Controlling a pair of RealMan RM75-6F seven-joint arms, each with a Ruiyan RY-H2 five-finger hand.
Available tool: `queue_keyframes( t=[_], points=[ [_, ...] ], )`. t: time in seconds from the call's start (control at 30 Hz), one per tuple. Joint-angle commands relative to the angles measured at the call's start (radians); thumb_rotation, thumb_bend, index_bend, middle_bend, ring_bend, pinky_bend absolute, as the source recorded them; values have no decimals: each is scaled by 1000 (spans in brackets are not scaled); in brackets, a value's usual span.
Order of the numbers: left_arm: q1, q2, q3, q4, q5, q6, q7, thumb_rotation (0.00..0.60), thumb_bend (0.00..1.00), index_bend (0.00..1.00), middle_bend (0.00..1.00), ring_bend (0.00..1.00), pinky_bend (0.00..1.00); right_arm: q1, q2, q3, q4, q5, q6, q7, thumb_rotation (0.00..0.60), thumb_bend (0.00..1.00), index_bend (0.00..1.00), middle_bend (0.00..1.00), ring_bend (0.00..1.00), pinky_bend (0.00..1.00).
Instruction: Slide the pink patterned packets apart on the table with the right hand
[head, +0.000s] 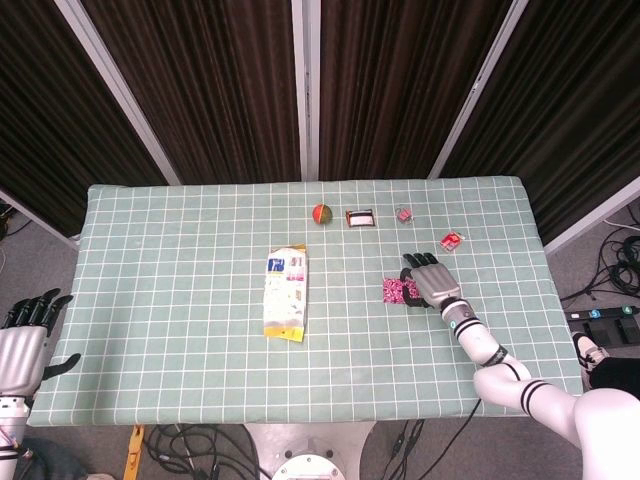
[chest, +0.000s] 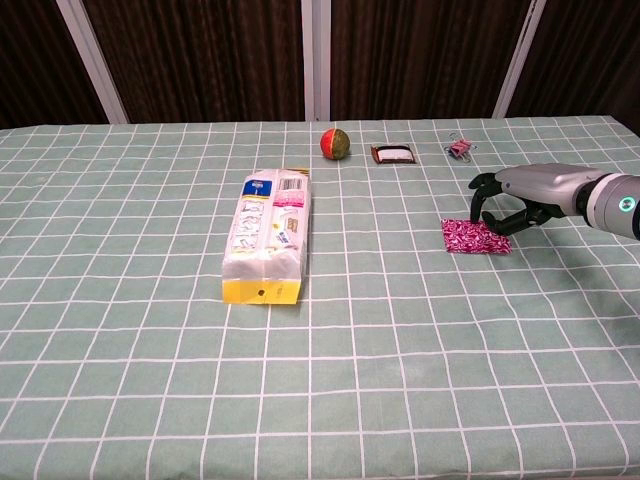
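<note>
Pink patterned packets: one unseparated stack, right of desk centre; your right hand hovers at its right edge, fingers curled downward holding nothing; the sliding apart remains to do.

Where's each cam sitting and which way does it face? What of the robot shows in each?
Head view: high above the near edge, looking steeply down on the whole table; shows the right hand and arm over the pink patterned packets, and the left hand off the table's left edge.
Chest view: low at the near edge, looking across the table toward the curtains; shows only the right hand.
Both share the right hand, packets, white and yellow bag and ball.
</note>
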Motion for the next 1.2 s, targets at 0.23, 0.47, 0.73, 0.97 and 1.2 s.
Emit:
queue_keyframes(
  t=[0.23, 0.47, 0.73, 0.97, 1.2],
  points=[
    [-7, -2, -4, 3, -2, -8, 2, 600, 8, 229, 225, 173, 158, -24, 29, -41, -63, -32, 30, -16, 263, 573, 333, 30, 0, 0],
    [-9, -2, -4, 6, -5, -15, 1, 600, 8, 228, 225, 172, 158, -61, 79, -95, -165, -61, 67, -67, 256, 564, 333, 29, 0, 0],
    [-11, -6, -5, 8, 0, -13, 0, 600, 7, 229, 226, 172, 158, -115, 164, -148, -319, -101, 146, -119, 246, 561, 334, 29, 0, 0],
    [-10, -5, -5, 7, 5, -7, -2, 600, 8, 228, 225, 172, 158, -129, 205, -131, -373, -103, 198, -121, 251, 560, 343, 29, 0, 0],
    [-4, -4, -3, 6, 2, -2, -5, 600, 7, 228, 225, 173, 158, -98, 173, -77, -300, -44, 164, -116, 246, 562, 344, 30, 0, 0]
  ],
)
